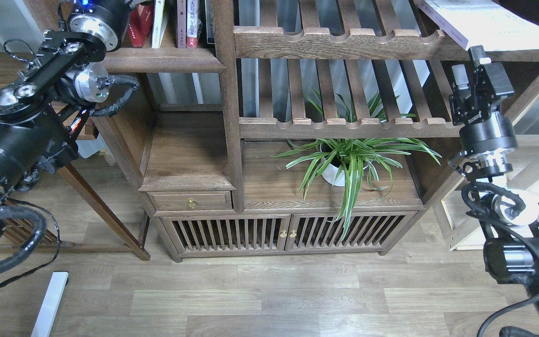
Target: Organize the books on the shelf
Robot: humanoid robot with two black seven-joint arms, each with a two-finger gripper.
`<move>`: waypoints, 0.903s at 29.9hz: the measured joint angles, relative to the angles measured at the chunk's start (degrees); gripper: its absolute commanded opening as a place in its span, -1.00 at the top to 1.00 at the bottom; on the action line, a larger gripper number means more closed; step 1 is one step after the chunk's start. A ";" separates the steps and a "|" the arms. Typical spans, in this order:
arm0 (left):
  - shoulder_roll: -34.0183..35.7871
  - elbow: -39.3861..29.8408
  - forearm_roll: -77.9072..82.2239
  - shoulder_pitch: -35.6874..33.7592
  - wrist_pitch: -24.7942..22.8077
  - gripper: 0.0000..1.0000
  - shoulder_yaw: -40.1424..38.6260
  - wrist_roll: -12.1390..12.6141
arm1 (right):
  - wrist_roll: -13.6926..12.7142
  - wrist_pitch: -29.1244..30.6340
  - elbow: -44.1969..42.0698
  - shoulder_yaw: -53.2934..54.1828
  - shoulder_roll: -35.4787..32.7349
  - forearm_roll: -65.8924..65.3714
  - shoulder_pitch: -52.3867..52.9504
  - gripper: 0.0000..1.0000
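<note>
Up at the frame's upper left, my left gripper (131, 4) ran off the top edge against the red-covered paperback (139, 25) on the dark brown moulded-edge shelf (157, 61), probably to straighten it; its claw state I couldn't tell. My right gripper (477, 58) hung near the pale white-lilac book (484, 23), opening unreadable.

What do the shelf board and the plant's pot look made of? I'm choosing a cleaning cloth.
The shelf looks like solid dark brown wood with a matte, open-grained finish; grain lines show along its rounded front edge. The pot is smooth, plain white, probably glazed ceramic or plastic; leaves hide most of it, so I cannot say which.
</note>
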 measured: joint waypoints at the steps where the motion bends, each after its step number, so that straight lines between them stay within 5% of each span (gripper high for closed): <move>1: -0.03 -0.01 0.00 -0.09 0.00 0.39 0.10 0.00 | 0.00 0.00 0.00 0.00 -0.04 0.01 -0.09 -0.31; 15: -0.06 -0.05 0.00 -0.33 0.00 0.14 1.41 0.06 | 0.00 0.00 0.09 0.53 -0.21 0.11 -0.57 -0.31; 27: -0.16 -0.34 0.00 -1.27 0.13 0.81 1.45 -2.14 | -0.04 0.00 0.17 0.53 -0.29 0.11 -0.57 -0.31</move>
